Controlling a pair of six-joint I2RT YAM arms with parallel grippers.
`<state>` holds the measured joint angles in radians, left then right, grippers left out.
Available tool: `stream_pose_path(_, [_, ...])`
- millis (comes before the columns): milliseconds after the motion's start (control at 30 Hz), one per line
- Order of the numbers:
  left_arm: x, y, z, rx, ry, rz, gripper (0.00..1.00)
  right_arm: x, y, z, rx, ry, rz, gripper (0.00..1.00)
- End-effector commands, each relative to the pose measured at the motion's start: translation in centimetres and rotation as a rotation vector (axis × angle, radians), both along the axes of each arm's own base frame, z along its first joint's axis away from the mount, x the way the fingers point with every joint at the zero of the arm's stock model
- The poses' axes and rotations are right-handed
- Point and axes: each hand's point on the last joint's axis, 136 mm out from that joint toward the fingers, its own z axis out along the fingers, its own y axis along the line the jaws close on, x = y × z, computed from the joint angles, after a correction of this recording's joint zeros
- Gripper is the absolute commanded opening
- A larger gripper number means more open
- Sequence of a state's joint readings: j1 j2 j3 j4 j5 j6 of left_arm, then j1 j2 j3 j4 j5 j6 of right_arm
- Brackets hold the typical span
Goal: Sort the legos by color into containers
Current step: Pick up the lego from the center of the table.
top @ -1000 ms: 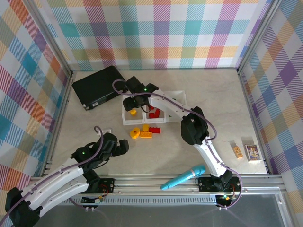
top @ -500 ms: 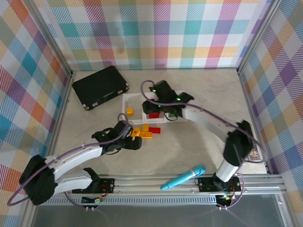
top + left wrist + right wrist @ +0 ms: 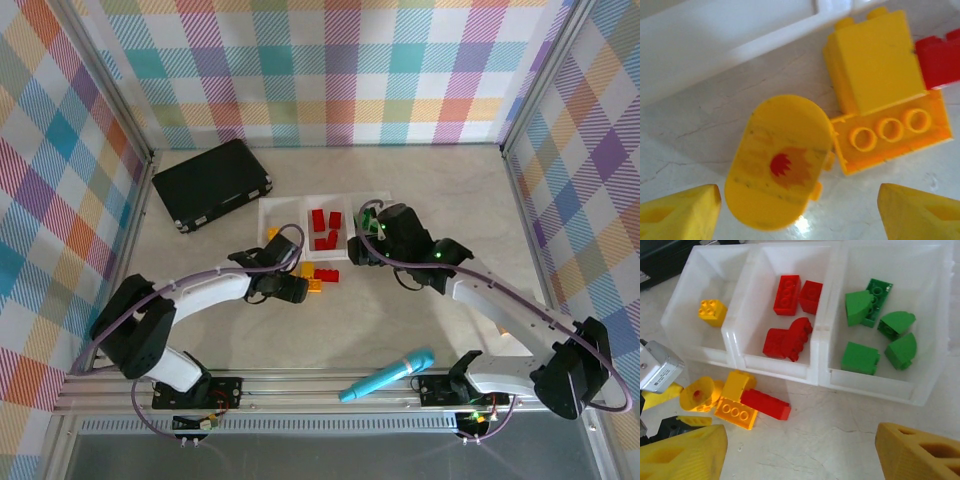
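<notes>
We have the greens [image 3: 859, 358], most reds [image 3: 787, 295] and one yellow [image 3: 711, 310] in trays [image 3: 775, 367]. Three yellows [image 3: 737, 412] and a red [image 3: 765, 404] wait on the surface [image 3: 840, 430]. Both jaws are wide and empty.

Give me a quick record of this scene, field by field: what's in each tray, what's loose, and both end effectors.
Left tray: one yellow brick
Middle tray: red bricks
Right tray: green bricks
Loose on table: round yellow piece, yellow block, orange plate, red brick
Left end effector: open, over the round yellow piece
Right end effector: open, empty
</notes>
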<state>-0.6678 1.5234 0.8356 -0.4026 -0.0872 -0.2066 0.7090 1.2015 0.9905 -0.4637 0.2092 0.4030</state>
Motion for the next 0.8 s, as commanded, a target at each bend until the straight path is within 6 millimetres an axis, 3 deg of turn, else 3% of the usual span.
stream_pose_path(0, [1.4,0.0,0.1,0.010,-0.010,0.002,0.78,0.0,-0.2,-0.2,0.018,0.001,-0.022,0.78])
stream_pose_path(267, [2.6,0.4,-0.2,0.008,-0.012,0.022,0.72,0.1,-0.1,-1.1,0.008,0.028,-0.028,0.78])
stream_pose_path(467, [2.9,0.2,-0.8,-0.013,0.007,0.007,0.63,0.1,-0.3,-1.4,-0.003,0.029,-0.035,0.78])
stream_pose_path(633, [2.7,0.2,-1.6,-0.014,0.030,0.004,0.53,0.1,-0.6,-1.5,-0.007,0.029,-0.042,0.78])
stream_pose_path(767, [2.7,0.6,-2.1,0.005,0.047,0.034,0.38,0.1,-0.6,-1.8,-0.009,0.034,-0.045,0.78])
